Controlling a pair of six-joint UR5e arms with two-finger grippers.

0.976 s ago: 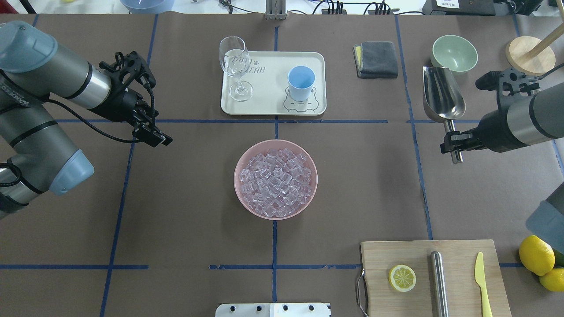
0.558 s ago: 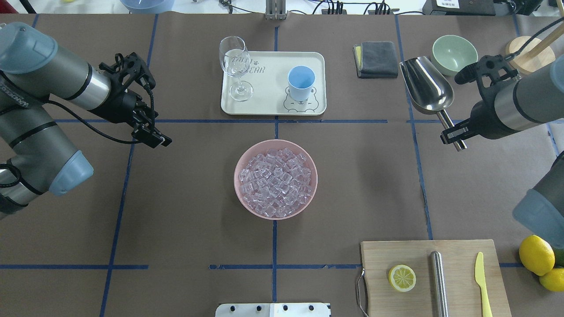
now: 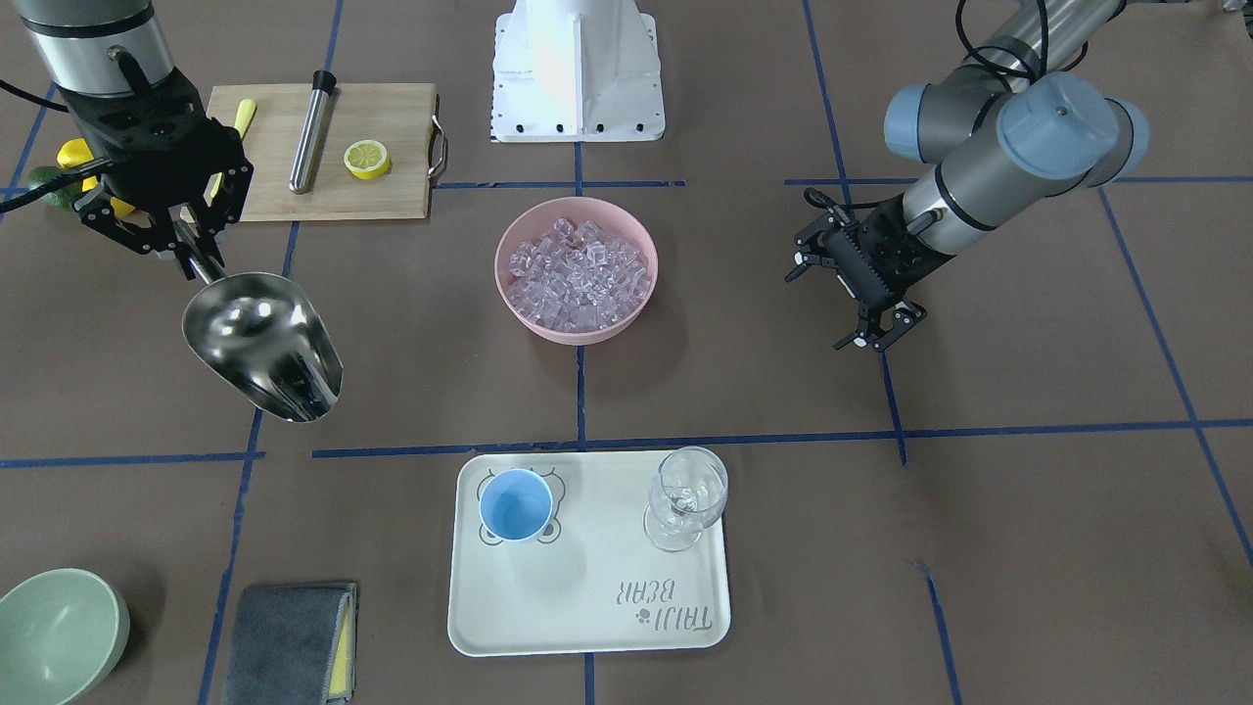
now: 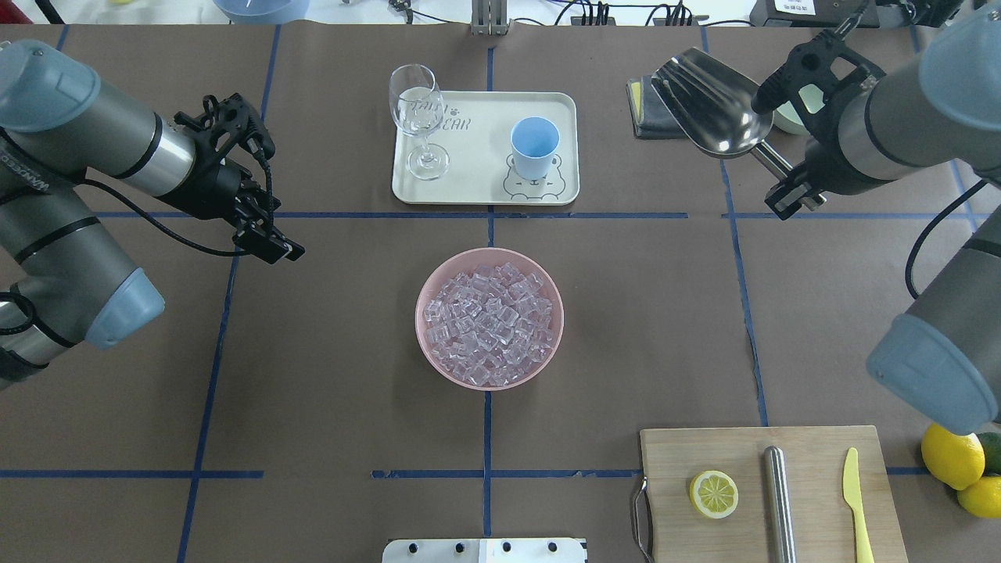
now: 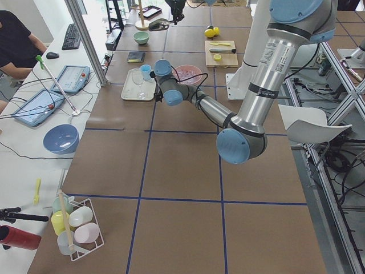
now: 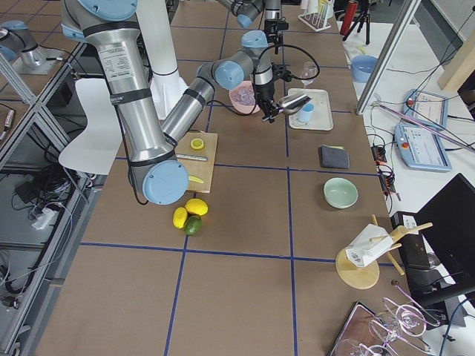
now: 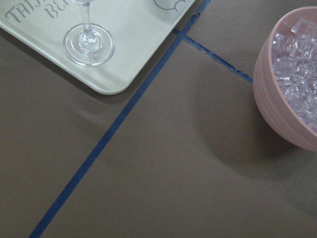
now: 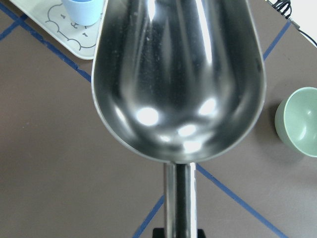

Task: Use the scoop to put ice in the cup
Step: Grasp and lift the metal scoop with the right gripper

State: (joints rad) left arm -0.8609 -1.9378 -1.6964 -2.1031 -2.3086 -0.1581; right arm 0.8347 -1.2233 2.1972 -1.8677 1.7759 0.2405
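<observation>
The ice [image 4: 491, 320] fills a pink bowl [image 4: 420, 313] at the table's middle. The light-blue cup [image 4: 535, 145] stands empty on a cream tray [image 4: 477, 168] beyond the bowl. My right gripper [image 4: 790, 199] is shut on the handle of the steel scoop [image 4: 708, 102]. It holds the scoop in the air at the far right, trough turned toward the tray. The right wrist view shows the scoop [image 8: 178, 74] empty. My left gripper [image 4: 275, 249] is open and empty, left of the bowl, above the table.
A clear stemmed glass [image 4: 414, 109] stands on the tray's left part. A grey cloth [image 3: 289, 641] and a pale-green bowl [image 3: 54, 632] lie at the far right. A cutting board [image 4: 813, 469] with a lemon slice, steel cylinder and yellow knife sits near right, with lemons [image 4: 950, 453] beside it.
My right arm has lifted the scoop and swung it farther away and to the left, turning its trough toward the tray. The left arm has not moved.
</observation>
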